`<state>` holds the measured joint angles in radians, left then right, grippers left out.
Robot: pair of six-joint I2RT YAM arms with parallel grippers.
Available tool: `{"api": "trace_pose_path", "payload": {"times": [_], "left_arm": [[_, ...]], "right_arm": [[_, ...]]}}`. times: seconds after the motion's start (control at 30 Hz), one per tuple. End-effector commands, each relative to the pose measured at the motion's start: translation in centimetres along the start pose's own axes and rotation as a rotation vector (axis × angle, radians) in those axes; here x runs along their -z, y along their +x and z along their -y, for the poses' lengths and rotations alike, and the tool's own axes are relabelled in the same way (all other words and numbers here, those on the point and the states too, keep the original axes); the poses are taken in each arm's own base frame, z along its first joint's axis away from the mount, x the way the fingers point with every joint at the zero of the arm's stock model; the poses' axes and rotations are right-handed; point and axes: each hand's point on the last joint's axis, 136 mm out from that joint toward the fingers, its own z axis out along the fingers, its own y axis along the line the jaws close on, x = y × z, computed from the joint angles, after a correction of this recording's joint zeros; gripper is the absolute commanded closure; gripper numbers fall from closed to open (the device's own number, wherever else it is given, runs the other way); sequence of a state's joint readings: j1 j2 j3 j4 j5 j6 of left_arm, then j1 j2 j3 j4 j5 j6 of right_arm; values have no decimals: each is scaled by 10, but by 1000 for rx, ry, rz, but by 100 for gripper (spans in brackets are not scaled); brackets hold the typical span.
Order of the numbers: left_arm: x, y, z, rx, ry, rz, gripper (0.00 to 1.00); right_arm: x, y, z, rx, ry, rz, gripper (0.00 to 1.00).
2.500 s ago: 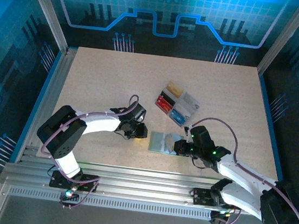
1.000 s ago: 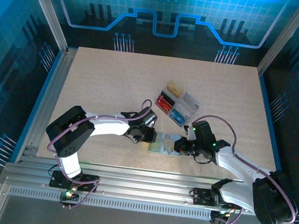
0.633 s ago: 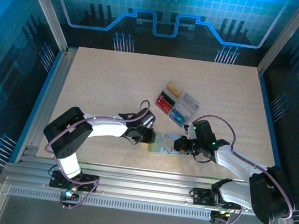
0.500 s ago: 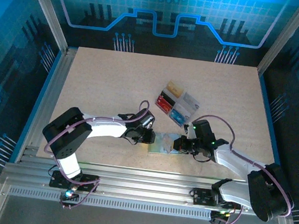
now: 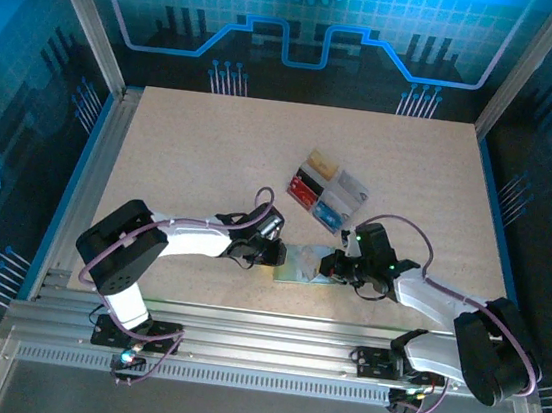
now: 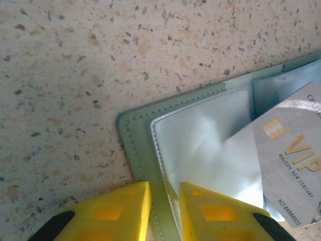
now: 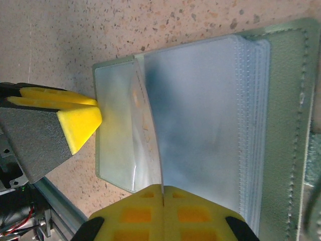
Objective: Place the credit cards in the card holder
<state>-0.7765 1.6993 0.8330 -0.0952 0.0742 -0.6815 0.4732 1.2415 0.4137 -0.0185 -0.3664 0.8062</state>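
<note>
I work over a speckled beige board (image 5: 182, 155), boxed in by aluminium rails (image 5: 241, 325) and blue-lit walls (image 5: 427, 44) printed with circuit lines and a gear. The card holder (image 5: 301, 267) lies open and flat close to the board's near edge, between my two arms. My right pincer (image 7: 163, 193) is pressed together on a pale grey card marked VIP, and that card stands tilted over the holder. My left pincer (image 6: 164, 193) sits at the holder's opposite edge, fingers a little apart with the green stitched rim in the gap; whether they pinch it or only press on it I cannot tell. The VIP card's leading corner is going into the holder's clear pocket. The other credit cards (image 5: 305, 185) sit in stacks, tan-gold, red, blue and pale, in a clear tray (image 5: 366, 191) just beyond the holder.
</note>
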Motion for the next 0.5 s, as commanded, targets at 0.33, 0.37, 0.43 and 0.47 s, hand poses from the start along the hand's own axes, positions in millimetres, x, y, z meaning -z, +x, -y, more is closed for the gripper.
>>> {"api": "trace_pose_path", "payload": {"times": [0.33,0.37,0.43,0.47], "left_arm": [[-7,50,-31,23,-96,-131,76],[-7,51,-31,22,-97,-133,77],[-7,52,-32,22,-97,-134,76],[-7,53,-32,22,-98,-134,77]], "right_arm": [[-9,6,8,-29,100,48,100],[-9,6,8,-28,105,51,100],[-10,6,9,-25,118,54,100],[-10,7,9,-25,123,56,100]]}}
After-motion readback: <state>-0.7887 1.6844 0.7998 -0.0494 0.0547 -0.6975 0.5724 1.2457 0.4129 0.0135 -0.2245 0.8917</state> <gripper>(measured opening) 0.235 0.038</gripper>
